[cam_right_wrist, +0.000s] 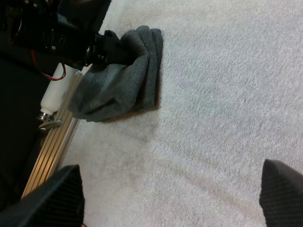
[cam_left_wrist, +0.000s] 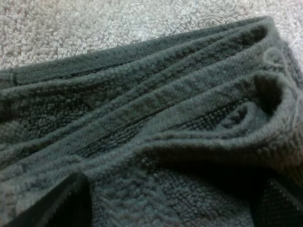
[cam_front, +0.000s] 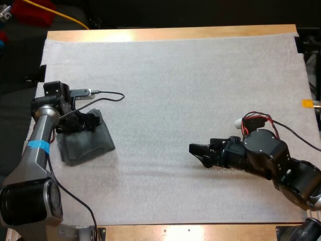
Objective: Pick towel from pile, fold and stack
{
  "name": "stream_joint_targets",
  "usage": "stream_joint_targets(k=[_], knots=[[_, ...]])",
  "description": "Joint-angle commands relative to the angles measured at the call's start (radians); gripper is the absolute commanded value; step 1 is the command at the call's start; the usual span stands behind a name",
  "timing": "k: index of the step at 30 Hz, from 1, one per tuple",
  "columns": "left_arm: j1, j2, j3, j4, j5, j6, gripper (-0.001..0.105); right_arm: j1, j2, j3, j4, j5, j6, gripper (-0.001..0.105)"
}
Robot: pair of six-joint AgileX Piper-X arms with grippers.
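— Can you read anything from where you stand? A brand, a number, a sticker?
— No, nothing legible anywhere that I can see.
— Not even a tag on the towel?
— Up close it's plain dark terry and hem, with no lettering that I can make out.

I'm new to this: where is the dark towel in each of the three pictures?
High view: towel on the white mat's left side, under the left gripper.
Left wrist view: close up, mat just beyond it.
Right wrist view: far across the mat, left gripper at it.
Shared landmark: the white mat.
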Motion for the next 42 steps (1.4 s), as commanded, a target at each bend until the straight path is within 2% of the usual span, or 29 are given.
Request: stream_joint_targets(k=[1,9,16,23,28,31,35,38,42], knots=[[0.003,0.013,0.0,0.002,0.0,-0.007,0.069,0.0,-0.006,-0.006,-0.005,-0.009,0.001,0.074],[0.003,-0.007,-0.04,0.041,-0.001,-0.007,0.069,0.0,-0.006,-0.006,0.001,-0.009,0.001,0.074],[0.003,-0.131,-0.067,0.075,-0.001,0.008,0.069,0.0,-0.004,-0.006,0.001,-0.009,0.001,0.074],[0.003,-0.239,-0.066,0.186,-0.001,0.009,0.069,0.0,-0.004,-0.006,0.001,-0.009,0.001,0.074],[0.003,-0.253,-0.065,0.257,-0.001,0.009,0.069,0.0,-0.004,-0.006,0.001,-0.009,0.001,0.074],[0.003,-0.253,-0.046,0.267,-0.001,0.009,0.069,0.0,-0.004,-0.006,0.001,-0.017,0.001,0.074],[0.003,-0.252,0.023,0.26,-0.001,0.009,0.069,0.0,-0.004,-0.006,0.001,-0.017,0.001,0.074],[0.003,-0.241,0.093,0.202,-0.001,0.006,0.069,0.0,-0.004,-0.006,0.001,-0.017,0.001,0.074],[0.003,-0.203,0.125,0.156,0.001,-0.001,0.069,0.0,-0.004,-0.006,0.001,-0.017,0.001,0.074]])
